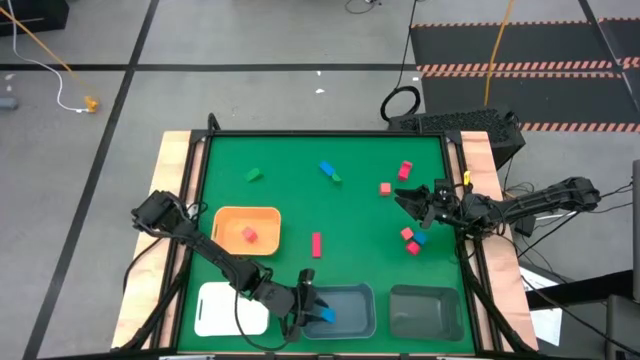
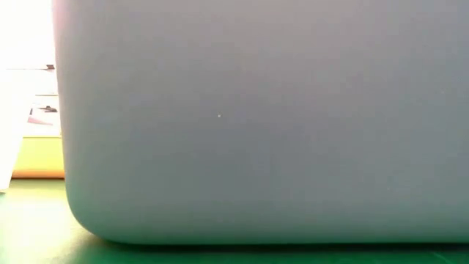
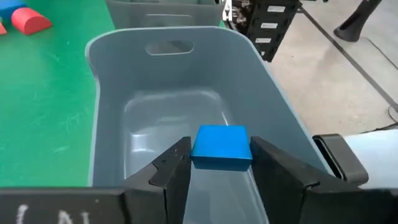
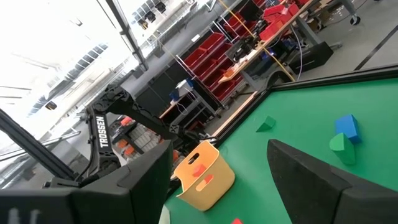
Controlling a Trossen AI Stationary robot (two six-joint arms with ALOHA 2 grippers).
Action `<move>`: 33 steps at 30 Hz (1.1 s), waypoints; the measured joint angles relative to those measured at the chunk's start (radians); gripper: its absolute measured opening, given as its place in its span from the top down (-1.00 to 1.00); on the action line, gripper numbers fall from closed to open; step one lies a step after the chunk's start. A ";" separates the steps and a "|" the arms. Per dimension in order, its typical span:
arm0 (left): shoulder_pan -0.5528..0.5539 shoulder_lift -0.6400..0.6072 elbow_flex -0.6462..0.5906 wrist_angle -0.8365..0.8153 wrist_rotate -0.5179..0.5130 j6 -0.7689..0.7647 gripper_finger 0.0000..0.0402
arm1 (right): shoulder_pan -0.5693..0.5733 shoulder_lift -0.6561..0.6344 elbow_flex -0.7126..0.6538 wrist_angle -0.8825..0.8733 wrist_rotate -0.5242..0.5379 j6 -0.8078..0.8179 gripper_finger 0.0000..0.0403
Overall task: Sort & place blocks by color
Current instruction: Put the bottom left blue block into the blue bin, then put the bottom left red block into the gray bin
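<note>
My left gripper (image 1: 312,308) hangs over the left grey-blue tray (image 1: 352,327) at the table's near edge, letting go of a blue block (image 3: 221,147). My right gripper (image 1: 408,203) is open, raised above the mat's right side near red blocks (image 1: 404,170) and a red-and-blue cluster (image 1: 412,239). Scattered on the green mat lie a green block (image 1: 253,175), a blue and green pair (image 1: 329,171), a red bar (image 1: 317,244) and a red cube (image 1: 385,187). The orange tray (image 1: 262,215) holds a red block (image 1: 248,234). My left gripper still has the blue block (image 3: 221,147) between its two fingers (image 3: 174,167), one on each opposite side face. The block is lifted clear, hanging over the inside of the grey-blue tray (image 3: 174,106).
A white tray (image 1: 228,310) sits at the near left and a darker grey tray (image 1: 427,312) at the near right. Black rails border the mat. In the low view a grey tray wall (image 2: 256,125) fills nearly the whole picture.
</note>
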 joint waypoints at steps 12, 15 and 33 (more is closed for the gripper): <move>0.018 -0.008 0.000 0.035 -0.022 -0.001 -0.06 | 0.000 0.000 0.000 0.000 0.000 0.000 -0.26; 0.036 -0.031 0.000 0.043 -0.021 0.000 -0.06 | 0.000 0.000 0.000 0.000 0.000 0.001 -0.26; 0.209 -0.211 0.000 -0.417 -0.021 0.024 0.09 | 0.000 0.000 0.000 0.000 0.000 0.000 -0.26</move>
